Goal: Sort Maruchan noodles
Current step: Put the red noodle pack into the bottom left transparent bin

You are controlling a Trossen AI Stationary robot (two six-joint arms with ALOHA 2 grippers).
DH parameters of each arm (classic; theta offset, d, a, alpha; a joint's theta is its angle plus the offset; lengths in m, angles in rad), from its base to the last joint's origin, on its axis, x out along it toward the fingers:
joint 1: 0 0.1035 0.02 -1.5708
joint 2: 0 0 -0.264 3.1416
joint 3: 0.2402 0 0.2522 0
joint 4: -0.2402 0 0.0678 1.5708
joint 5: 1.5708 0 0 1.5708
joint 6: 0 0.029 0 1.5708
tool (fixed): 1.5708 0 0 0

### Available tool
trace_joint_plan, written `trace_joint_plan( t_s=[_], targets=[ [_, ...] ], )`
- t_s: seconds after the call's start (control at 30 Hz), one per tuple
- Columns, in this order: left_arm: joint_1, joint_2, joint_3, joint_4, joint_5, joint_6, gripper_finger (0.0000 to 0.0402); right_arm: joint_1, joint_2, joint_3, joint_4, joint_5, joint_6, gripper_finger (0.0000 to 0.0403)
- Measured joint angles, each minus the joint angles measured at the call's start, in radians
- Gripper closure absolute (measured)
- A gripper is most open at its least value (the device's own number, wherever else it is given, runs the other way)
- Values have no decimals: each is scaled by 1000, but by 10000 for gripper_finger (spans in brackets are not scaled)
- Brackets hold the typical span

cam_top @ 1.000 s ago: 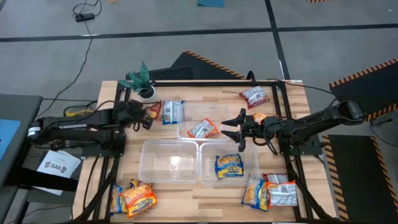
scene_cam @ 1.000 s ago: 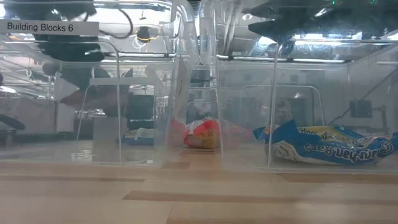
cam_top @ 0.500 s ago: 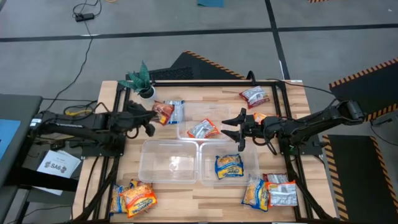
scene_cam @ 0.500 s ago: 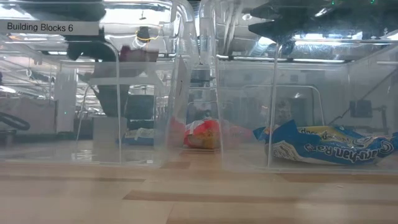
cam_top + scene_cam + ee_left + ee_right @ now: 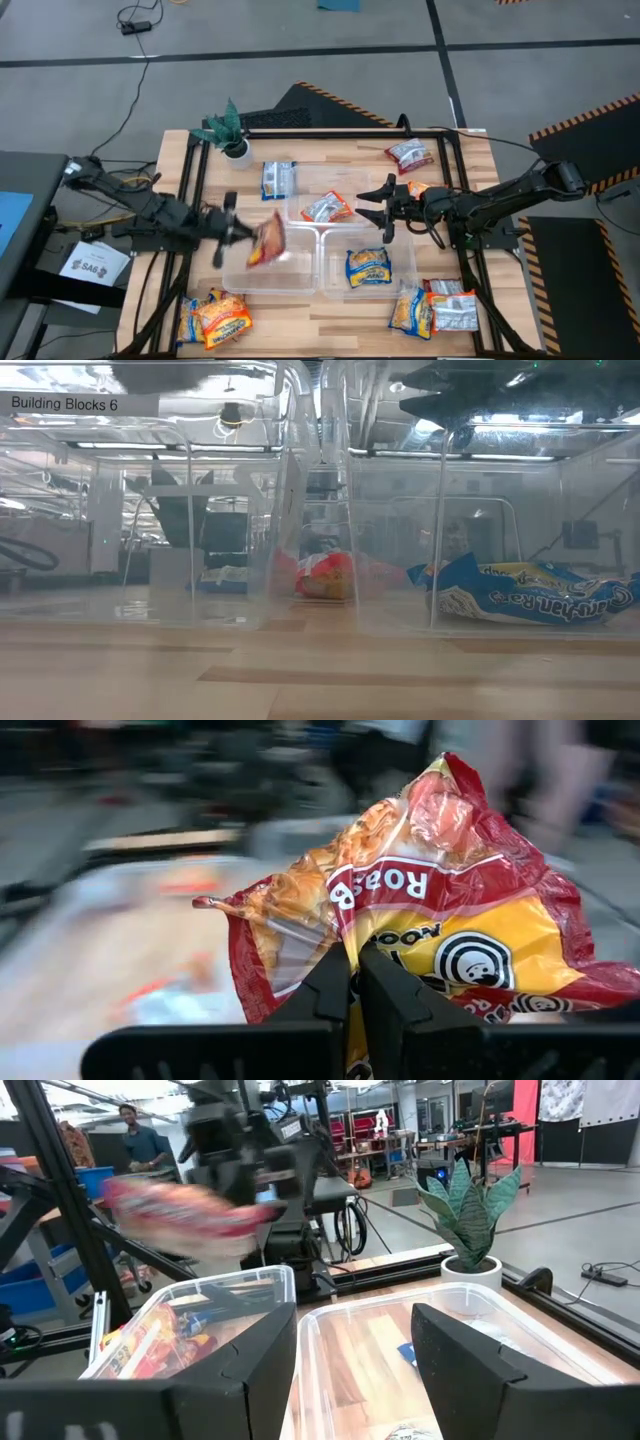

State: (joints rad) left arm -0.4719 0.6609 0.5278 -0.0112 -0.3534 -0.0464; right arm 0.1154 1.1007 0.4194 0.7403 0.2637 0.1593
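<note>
- The left gripper point(image 5: 243, 237) is clamped on a red packet point(image 5: 267, 241) and holds it in the air over the near-left tub point(image 5: 236, 272), at that tub's far left part.
- In the left wrist view the two fingers point(image 5: 340, 982) are pressed together on the packet's point(image 5: 440, 920) lower edge; the packet stands up beyond the fingertips, red and yellow, crinkled.
- The right gripper point(image 5: 381, 208) hangs with its fingers spread wide and nothing between them, over the join of the far tub point(image 5: 305, 178) and the near-right tub point(image 5: 405, 268).
- An orange packet point(image 5: 327, 207) lies in the far tub; a yellow-and-blue one point(image 5: 368, 266) lies in the near-right tub.
- Loose packets lie on the table point(image 5: 330, 312): a pile at the near-left corner point(image 5: 214, 317), a pile at the near-right corner point(image 5: 432, 307), one at the far right point(image 5: 409, 153), one blue-edged one point(image 5: 277, 178) just left of the far tub.
- A potted plant point(image 5: 228, 129) stands at the far-left corner.
</note>
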Motion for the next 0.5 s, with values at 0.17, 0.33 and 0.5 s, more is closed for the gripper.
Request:
trace_joint_plan(
  t_s=[0.17, 0.33, 0.5],
  targets=[
    [-95, 8, 0, -39, 55, 2, 399, 0, 0, 0, 0, 0, 0, 184],
    [-114, 7, 0, -38, -34, 0, 386, 0, 0, 0, 0, 0, 6, 184],
    [-113, 7, 0, -47, -75, -18, 364, 0, 0, 0, 0, 0, 6, 184]
  ],
)
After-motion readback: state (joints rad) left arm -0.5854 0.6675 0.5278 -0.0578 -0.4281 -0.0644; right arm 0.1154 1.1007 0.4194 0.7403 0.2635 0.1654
